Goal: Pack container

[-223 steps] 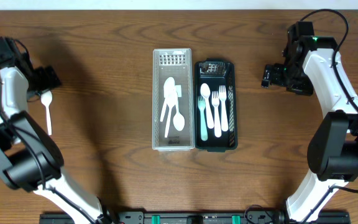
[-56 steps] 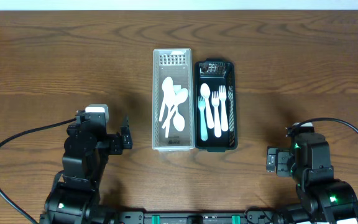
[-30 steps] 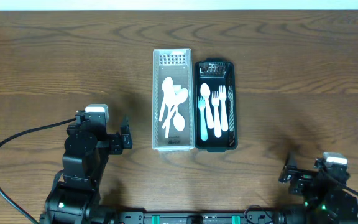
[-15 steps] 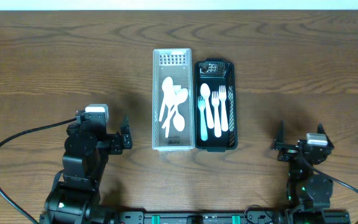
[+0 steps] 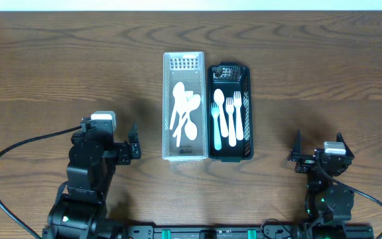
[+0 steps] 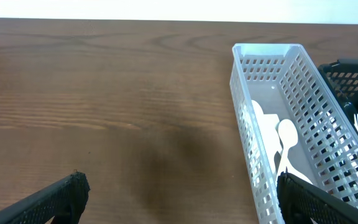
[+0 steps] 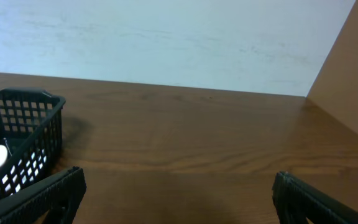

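1. Clear basket (image 5: 166, 106) at mid-table, white spoons (image 5: 184, 114) inside; black basket (image 5: 250, 113) touching its right side, holding white forks (image 5: 233, 117), a white spoon and a teal fork (image 5: 217, 123)
2. Left gripper (image 6: 179, 193) near front-left; fingers spread wide, empty
3. Right gripper (image 7: 179, 186) front-right; fingers spread wide, empty

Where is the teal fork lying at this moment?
In the overhead view, the teal fork lies inside the black basket, along its left wall, with the white forks beside it.
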Motion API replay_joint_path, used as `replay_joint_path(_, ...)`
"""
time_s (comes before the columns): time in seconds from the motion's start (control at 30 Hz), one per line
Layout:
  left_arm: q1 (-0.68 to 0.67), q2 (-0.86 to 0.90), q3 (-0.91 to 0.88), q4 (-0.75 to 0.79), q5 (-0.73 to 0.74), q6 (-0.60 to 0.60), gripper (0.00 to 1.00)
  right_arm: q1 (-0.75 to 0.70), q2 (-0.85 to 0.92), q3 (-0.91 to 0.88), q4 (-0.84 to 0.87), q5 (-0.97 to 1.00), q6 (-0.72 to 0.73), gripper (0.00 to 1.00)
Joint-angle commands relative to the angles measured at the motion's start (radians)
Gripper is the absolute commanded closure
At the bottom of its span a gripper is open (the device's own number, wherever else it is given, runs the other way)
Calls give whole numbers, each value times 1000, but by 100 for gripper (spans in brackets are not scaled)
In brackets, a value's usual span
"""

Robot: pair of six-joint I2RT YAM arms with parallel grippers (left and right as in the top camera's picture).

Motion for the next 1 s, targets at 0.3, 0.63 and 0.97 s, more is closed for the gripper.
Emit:
replay_joint_path(0.3, -4, -1, 3, 2, -15, 0, 2, -2, -3, -1, -4, 0, -13, 1)
replay_joint_path(0.63, -3, -18, 3, -23, -15, -1, 2, -2, -3, -1, -4, 0, -13, 1)
replay_joint_path(0.97, 72, -282, 3, -272, 22, -1, 2, -2, -3, -1, -4, 0, -13, 1)
